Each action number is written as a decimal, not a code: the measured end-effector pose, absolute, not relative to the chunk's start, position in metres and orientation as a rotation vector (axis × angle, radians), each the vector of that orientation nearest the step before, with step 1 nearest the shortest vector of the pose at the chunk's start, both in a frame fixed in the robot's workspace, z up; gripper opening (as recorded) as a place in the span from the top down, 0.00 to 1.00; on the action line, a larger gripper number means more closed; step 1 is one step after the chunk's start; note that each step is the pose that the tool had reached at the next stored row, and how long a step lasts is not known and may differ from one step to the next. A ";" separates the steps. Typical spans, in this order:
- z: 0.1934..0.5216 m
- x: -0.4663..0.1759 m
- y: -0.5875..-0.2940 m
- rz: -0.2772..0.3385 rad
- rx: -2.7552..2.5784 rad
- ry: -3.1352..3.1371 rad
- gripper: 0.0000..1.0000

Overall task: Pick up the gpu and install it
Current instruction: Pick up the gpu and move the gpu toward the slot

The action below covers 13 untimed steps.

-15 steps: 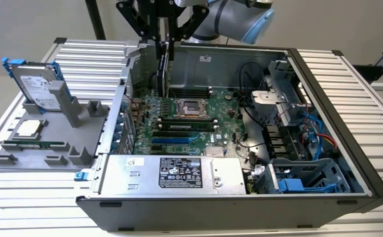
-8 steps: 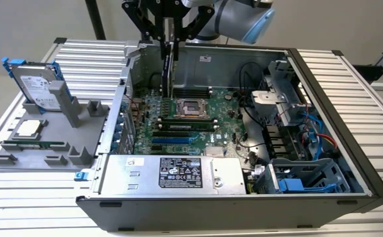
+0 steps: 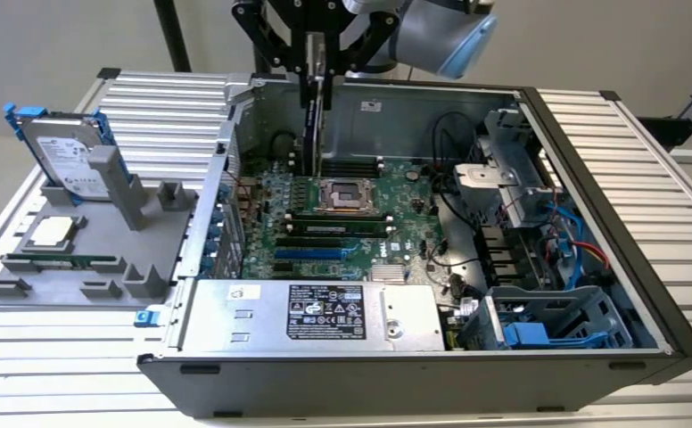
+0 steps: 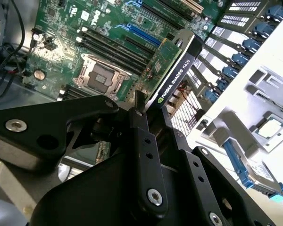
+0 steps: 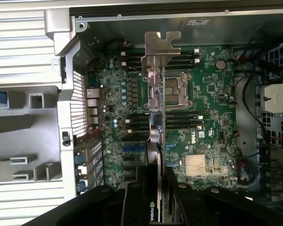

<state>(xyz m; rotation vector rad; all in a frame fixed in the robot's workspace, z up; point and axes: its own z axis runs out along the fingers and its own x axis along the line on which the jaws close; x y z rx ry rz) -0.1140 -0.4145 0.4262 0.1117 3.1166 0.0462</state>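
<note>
The gpu [image 3: 311, 107] hangs edge-down above the motherboard [image 3: 376, 234] inside the open computer case [image 3: 631, 267], near the case's far wall. My gripper [image 3: 315, 62] is shut on its upper edge. In the second wrist view the gpu [image 4: 175, 77] shows a green board face and a black shroud edge, clamped by my gripper [image 4: 153, 115], over the board's slots. In the first wrist view the card is edge-on, with its silver bracket [image 5: 158, 49] pointing away from my gripper [image 5: 153, 188] and the blue slot [image 5: 132, 148] just beside it.
The CPU socket [image 3: 343, 194] and memory slots lie under the card. A power supply [image 3: 310, 312] fills the case's near side, and a drive cage [image 3: 542, 323] and cables sit at the exterior view's right. A grey fixture [image 3: 72, 254] outside holds a blue-framed hard drive [image 3: 67, 156].
</note>
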 end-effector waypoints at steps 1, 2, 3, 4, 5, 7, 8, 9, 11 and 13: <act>0.426 -0.113 -0.414 0.046 0.112 3.117 1.00; 0.426 -0.112 -0.414 0.046 0.112 3.117 1.00; 0.426 -0.111 -0.414 0.046 0.112 3.117 1.00; 0.426 -0.110 -0.414 0.046 0.112 3.117 1.00; 0.426 -0.109 -0.414 0.046 0.112 3.117 1.00; 0.426 -0.107 -0.414 0.046 0.112 3.117 1.00; 0.426 -0.106 -0.414 0.046 0.112 3.117 1.00; 0.426 -0.105 -0.414 0.046 0.112 3.117 1.00; 0.426 -0.103 -0.414 0.046 0.112 3.117 1.00; 0.426 -0.101 -0.414 0.046 0.112 3.117 1.00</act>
